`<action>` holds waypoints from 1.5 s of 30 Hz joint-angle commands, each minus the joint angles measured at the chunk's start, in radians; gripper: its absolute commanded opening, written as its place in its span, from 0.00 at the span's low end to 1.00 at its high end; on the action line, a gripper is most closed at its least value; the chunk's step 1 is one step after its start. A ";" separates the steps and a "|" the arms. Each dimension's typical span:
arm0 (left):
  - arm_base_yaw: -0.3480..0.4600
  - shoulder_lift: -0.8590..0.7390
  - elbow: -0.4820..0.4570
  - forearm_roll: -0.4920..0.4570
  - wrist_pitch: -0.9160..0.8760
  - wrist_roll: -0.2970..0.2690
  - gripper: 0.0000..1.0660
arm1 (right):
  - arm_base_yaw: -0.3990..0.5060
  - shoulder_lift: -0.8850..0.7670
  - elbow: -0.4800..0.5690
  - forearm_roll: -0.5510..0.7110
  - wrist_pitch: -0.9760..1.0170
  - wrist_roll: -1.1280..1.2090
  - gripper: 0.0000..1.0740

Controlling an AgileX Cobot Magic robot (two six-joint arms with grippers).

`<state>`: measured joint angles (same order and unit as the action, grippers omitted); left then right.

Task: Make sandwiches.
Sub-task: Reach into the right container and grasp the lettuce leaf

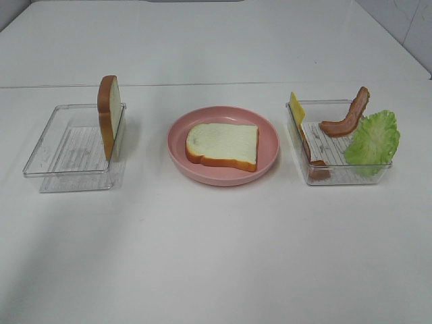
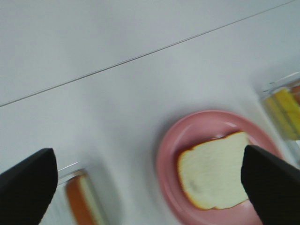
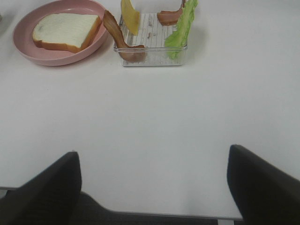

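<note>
Bread slice [image 1: 223,145]; left claw [image 2: 149,151] wide, empty

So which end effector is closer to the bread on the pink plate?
Left. The left end effector hangs high up, nearer the bread; the right end effector is far back from it across the table.

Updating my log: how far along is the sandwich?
Done: one bread slice lies on the plate. In hand: nothing; left fingers and right fingers open, empty. Left: lettuce, bacon, cheese in the right tray, second slice in the left tray.
</note>
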<state>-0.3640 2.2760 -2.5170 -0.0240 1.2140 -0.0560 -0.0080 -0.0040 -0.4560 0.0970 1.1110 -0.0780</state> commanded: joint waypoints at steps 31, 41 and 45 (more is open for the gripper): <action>0.414 -1.475 1.615 0.004 -0.087 0.097 0.94 | -0.003 -0.029 0.003 0.005 -0.007 -0.012 0.77; 0.414 -1.936 1.842 0.004 -0.092 0.099 0.94 | -0.003 -0.029 0.003 0.005 -0.007 -0.012 0.77; 0.414 -2.130 1.899 -0.017 -0.075 0.099 0.94 | -0.003 -0.029 0.003 0.005 -0.007 -0.012 0.77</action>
<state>0.0520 0.2320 -0.6450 -0.0180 1.1350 0.0410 -0.0080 -0.0040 -0.4560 0.0970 1.1110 -0.0780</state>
